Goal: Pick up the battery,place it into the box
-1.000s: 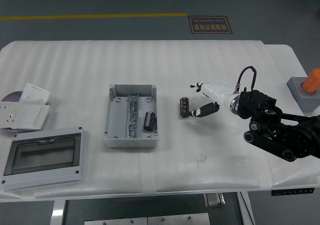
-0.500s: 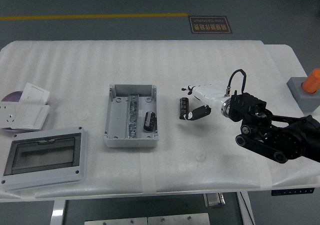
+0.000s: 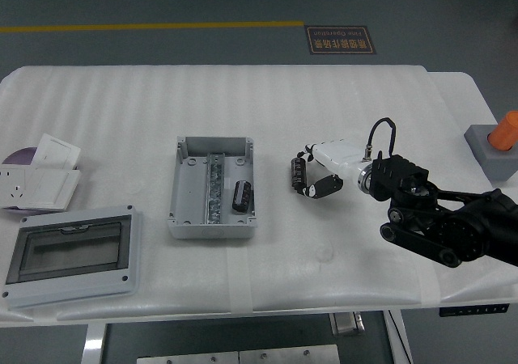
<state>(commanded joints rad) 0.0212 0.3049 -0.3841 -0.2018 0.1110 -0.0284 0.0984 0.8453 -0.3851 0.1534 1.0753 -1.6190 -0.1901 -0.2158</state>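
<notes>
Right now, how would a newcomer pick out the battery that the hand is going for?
Find the open grey plastic box mid-table, then look right. The black cylindrical battery lies on the white foam, at the right hand. Its twin lies inside the box.

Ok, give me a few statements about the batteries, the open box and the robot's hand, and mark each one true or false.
1. One black battery already lies inside the open grey box. True.
2. A second battery lies on the white table, to the right of the box. True.
3. The right hand is holding a battery up in the air above the box. False: its fingers are at the battery that lies on the table, well to the right of the box.
4. The left hand rests beside the box. False: no left hand is in view.
5. The clear-windowed grey lid covers the box. False: it lies apart, at the near left of the table.
</notes>
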